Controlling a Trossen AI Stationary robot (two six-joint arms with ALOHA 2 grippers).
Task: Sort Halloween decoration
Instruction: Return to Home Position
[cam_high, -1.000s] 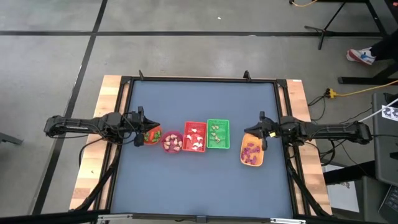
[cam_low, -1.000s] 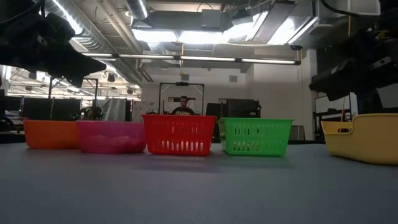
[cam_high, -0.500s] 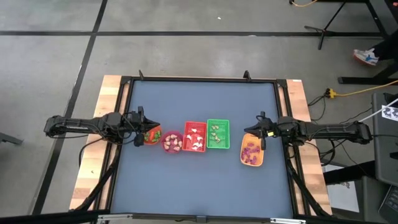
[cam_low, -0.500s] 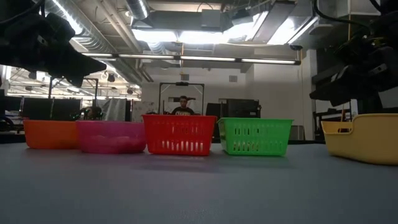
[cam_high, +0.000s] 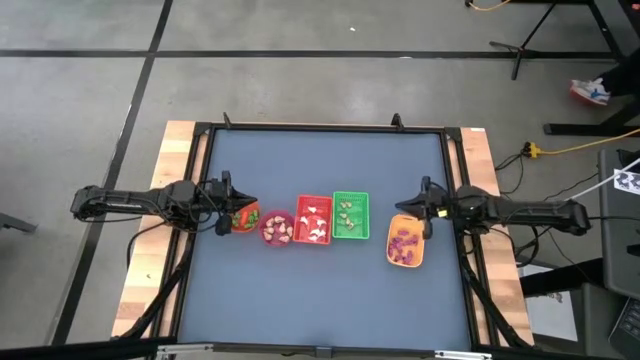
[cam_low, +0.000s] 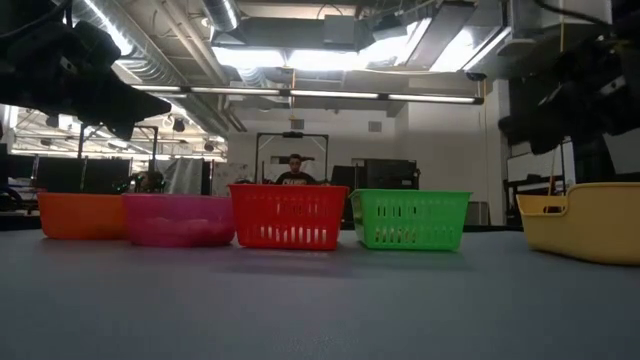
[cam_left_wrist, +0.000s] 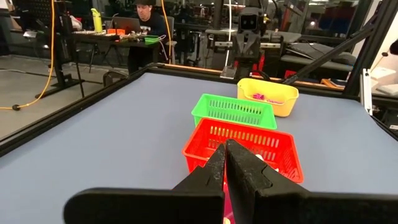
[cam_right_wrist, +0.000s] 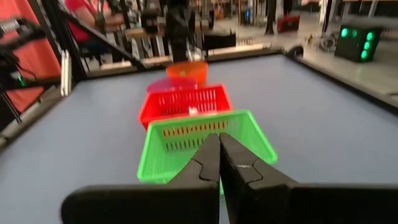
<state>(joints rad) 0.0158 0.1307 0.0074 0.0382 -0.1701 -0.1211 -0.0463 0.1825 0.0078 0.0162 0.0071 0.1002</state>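
The Halloween decoration lies as tiny trinkets inside a row of containers: magenta ones (cam_high: 403, 242) in the yellow tray (cam_high: 391, 237), pale ones (cam_high: 314, 220) in the red basket (cam_high: 300, 222), and others in the green basket (cam_high: 362, 216), pink bowl (cam_high: 277, 228) and orange bowl (cam_high: 245, 217). My left gripper (cam_high: 228, 206) hovers shut and level at the orange bowl's left side, its fingers (cam_left_wrist: 225, 146) pointing along the row. My right gripper (cam_high: 425, 209) hovers shut above the yellow tray's far left corner, facing the green basket (cam_right_wrist: 205, 146).
The containers stand in a line across the blue table's middle (cam_high: 320, 300), from left to right. Black rails and wooden strips (cam_high: 185, 150) frame the table. Bare table lies on the near and far sides of the row. A person sits in the room beyond (cam_low: 294, 170).
My right gripper has risen a little and drawn back slightly toward the table's right edge, staying shut. The containers and my left arm have kept still.
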